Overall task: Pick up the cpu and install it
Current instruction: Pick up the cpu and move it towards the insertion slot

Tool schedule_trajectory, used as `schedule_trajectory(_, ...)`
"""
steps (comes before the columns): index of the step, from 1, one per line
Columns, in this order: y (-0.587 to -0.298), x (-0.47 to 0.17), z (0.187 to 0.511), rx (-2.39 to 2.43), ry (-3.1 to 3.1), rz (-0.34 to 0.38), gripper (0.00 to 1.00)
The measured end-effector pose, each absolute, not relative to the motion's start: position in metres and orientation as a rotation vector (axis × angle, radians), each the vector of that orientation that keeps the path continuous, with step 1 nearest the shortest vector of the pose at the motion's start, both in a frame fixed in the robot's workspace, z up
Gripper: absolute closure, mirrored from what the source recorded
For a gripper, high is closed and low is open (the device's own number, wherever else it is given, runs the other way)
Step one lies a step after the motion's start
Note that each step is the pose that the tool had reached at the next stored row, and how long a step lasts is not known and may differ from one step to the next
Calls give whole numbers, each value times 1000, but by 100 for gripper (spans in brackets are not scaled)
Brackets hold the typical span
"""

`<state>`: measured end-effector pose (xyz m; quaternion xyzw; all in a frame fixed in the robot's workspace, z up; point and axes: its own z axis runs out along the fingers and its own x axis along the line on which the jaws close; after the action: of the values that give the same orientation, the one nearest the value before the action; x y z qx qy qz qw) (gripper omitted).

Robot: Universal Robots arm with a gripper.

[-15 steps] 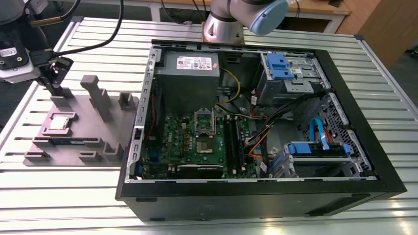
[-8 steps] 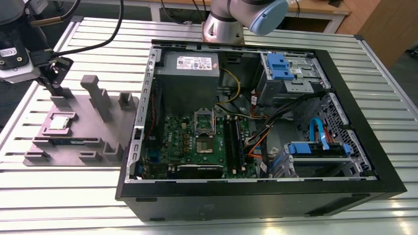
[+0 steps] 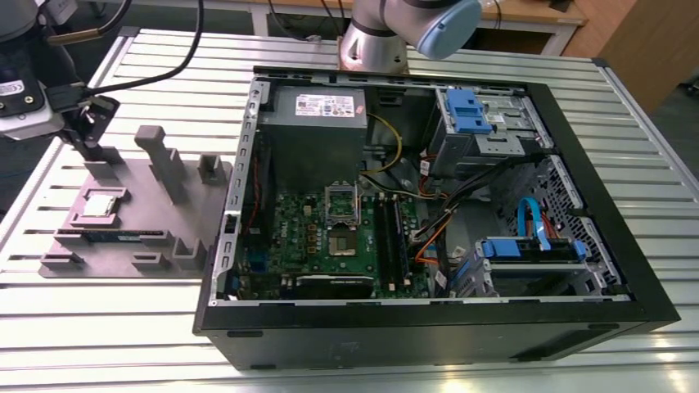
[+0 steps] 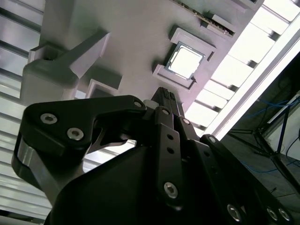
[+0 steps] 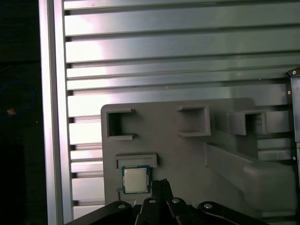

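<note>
The claw [image 5: 161,183] was pressed together at the tips, its two black fingers meeting with no visible gap in both wrist views, and it held nothing. It hung over the grey holder plate [image 3: 131,246], which lay on the slatted metal counter [image 3: 98,327] towards the exterior view's left. The cpu [image 3: 101,205] sat flat in a square recess of that plate, silver top upward, with its thin green rim visible in the first wrist view. The fingertips were apart from the cpu [image 5: 136,180] and made no contact with it; in the first wrist view they appeared just beside its edge, and in the second wrist view the claw [image 4: 164,93] stood short of the chip [image 4: 186,63]. In the exterior view the claw [image 3: 90,146] hung near one of the plate's upright posts [image 3: 164,164], at the end of the plate farther from the camera. The open computer case [image 3: 437,327] lay beside the plate, and the green motherboard [image 3: 311,237] inside it was well apart from the cpu.
</note>
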<state>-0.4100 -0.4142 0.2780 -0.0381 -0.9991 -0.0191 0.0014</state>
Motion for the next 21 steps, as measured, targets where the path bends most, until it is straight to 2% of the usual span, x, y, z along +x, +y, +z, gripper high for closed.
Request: schedule_trajectory(21, -424, -424, 253, -119, -3136, -60, 89)
